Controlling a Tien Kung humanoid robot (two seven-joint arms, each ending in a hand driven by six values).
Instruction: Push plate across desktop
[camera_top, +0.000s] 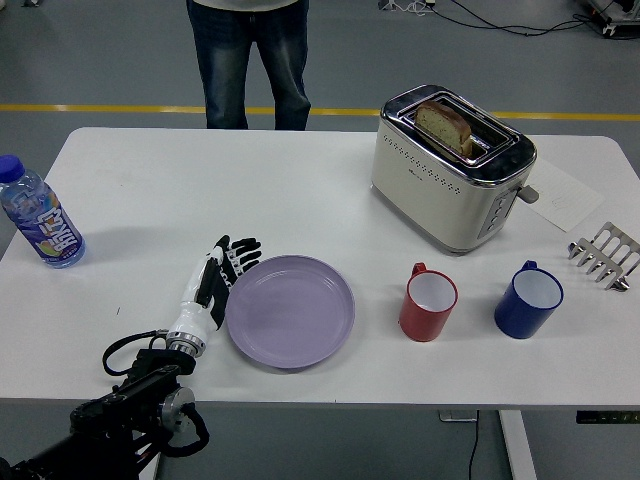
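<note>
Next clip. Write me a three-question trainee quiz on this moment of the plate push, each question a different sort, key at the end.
1. True or false: the left hand rests flat against the left rim of the purple plate.
2. Multiple choice: which thing stands nearest the plate on its right? A) blue mug B) red mug C) water bottle
3. Fill in: a slice of bread sticks up from the ____.

Key
1. True; the fingers are extended, not curled around anything.
2. B; the red mug is apart from the plate, with bare table between.
3. toaster
</note>
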